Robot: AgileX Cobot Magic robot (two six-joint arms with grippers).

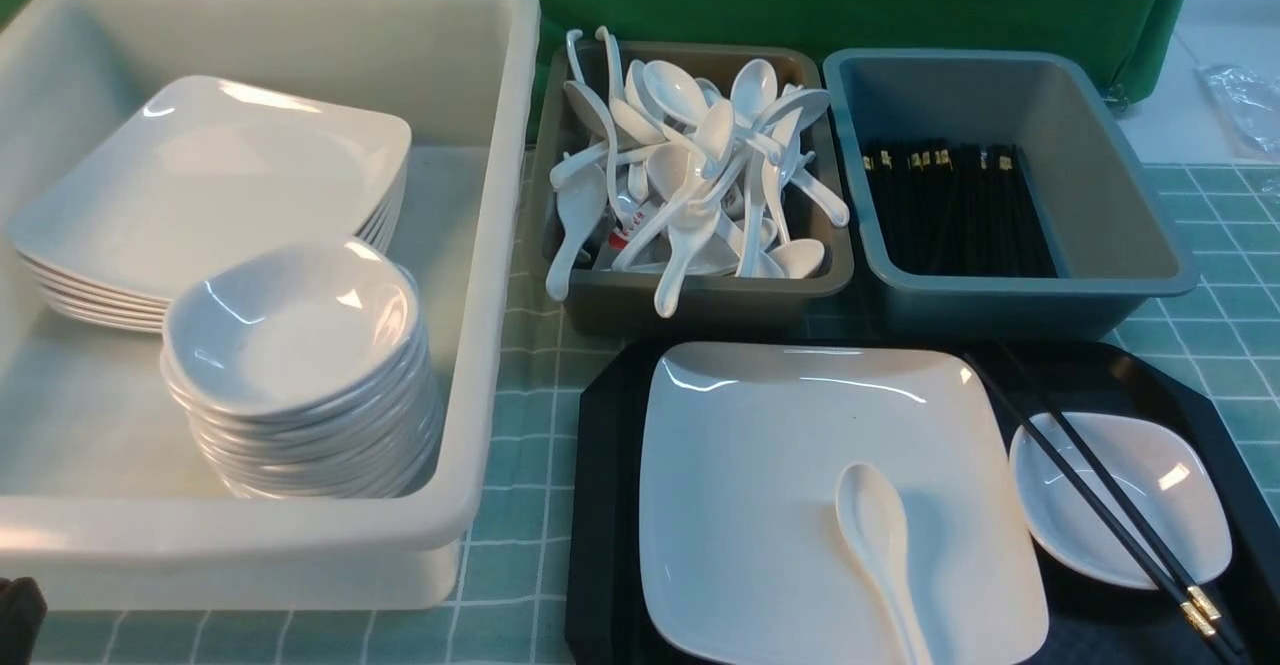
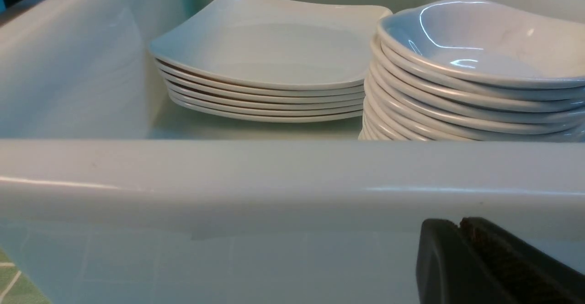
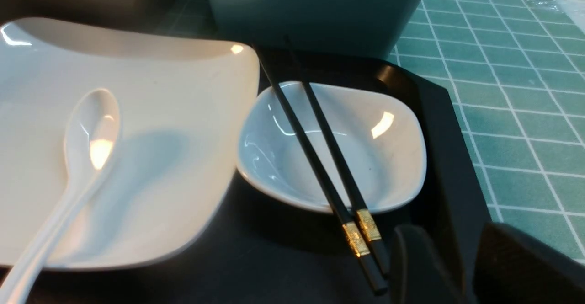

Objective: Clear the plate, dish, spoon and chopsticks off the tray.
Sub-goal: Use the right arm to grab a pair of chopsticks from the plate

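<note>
Left gripper (image 2: 459, 226): only the tips are visible. My two black fingers (image 2: 438, 267) are pressed side by side with no gap, and nothing is gripped. The wrist is roughly level. Right gripper (image 3: 452, 237): my fingers (image 3: 418, 267) are spread well apart with nothing between them. The wrist is angled downward.

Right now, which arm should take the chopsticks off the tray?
Right. The right arm's fingers, open, sit beside the gold-banded ends of the black chopsticks lying across the small white dish on the black plastic tray. The left arm's fingers face the outer wall of the big white tub.
</note>
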